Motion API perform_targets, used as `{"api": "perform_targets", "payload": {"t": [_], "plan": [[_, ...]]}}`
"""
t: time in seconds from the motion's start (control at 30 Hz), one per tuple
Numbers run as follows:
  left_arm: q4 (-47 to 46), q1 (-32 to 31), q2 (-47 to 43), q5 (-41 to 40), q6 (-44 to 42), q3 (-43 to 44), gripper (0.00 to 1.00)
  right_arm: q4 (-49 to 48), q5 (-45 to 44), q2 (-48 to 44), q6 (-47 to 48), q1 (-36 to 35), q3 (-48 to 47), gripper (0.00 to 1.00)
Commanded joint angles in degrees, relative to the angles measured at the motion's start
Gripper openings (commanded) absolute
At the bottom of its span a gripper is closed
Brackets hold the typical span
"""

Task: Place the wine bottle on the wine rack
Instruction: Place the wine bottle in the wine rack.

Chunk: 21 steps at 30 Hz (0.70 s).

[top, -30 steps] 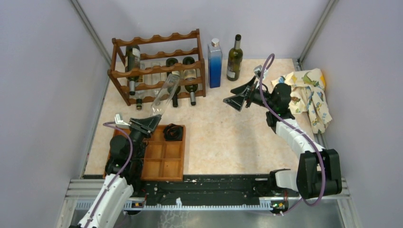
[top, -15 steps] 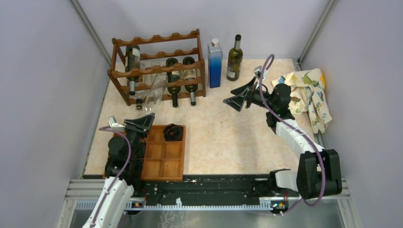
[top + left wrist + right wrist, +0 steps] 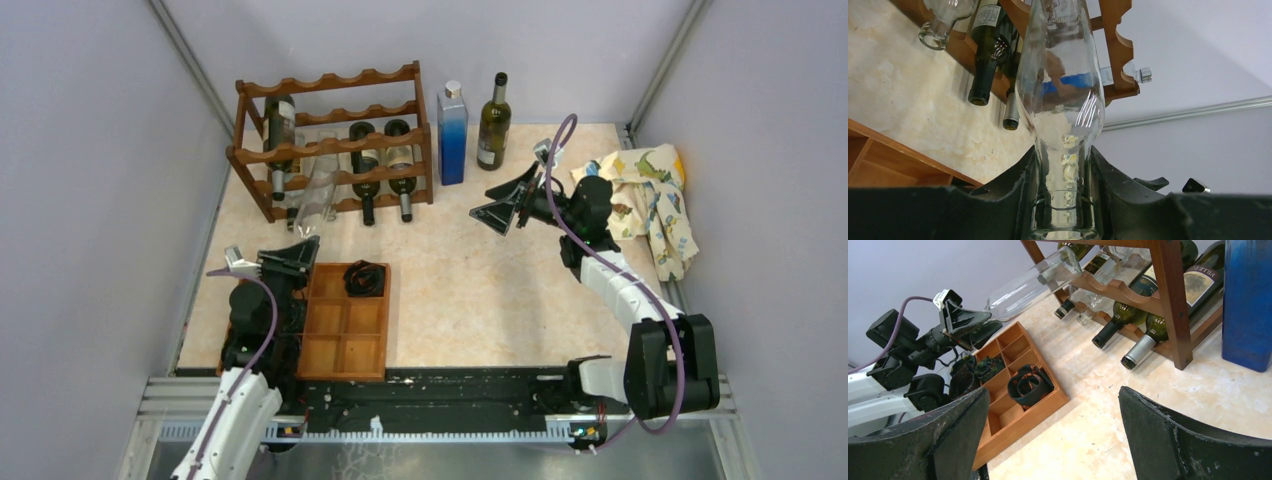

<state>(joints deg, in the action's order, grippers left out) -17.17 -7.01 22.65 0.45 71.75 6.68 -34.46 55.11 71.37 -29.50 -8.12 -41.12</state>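
left pincer (image 3: 1062, 167) gripping wine bottle (image 3: 1060, 90) (clear glass), base at wine rack (image 3: 340, 80)

In my left wrist view the clear bottle (image 3: 1060, 90) runs off the top edge, base unseen, and its lip shows between my left claw's fingers. From above, I cannot tell whether the glass touches the wine rack (image 3: 330, 79).

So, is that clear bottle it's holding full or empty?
Empty: you see straight through the clear bottle to the wine rack behind, with no liquid level anywhere.
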Motion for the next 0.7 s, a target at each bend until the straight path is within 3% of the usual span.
{"api": "perform_targets", "payload": {"t": [0.0, 0.67], "plan": [[-10.61, 0.98, 2.69, -2.23, 0.53, 3.12, 0.0, -2.29, -0.03, -0.95, 1.28, 0.12, -0.58, 0.98], [-36.43, 2.87, 33.46, -2.04, -4.12, 12.84, 0.0, -2.19, 0.0, -1.72, 1.72, 0.12, -0.35, 0.98]]}}
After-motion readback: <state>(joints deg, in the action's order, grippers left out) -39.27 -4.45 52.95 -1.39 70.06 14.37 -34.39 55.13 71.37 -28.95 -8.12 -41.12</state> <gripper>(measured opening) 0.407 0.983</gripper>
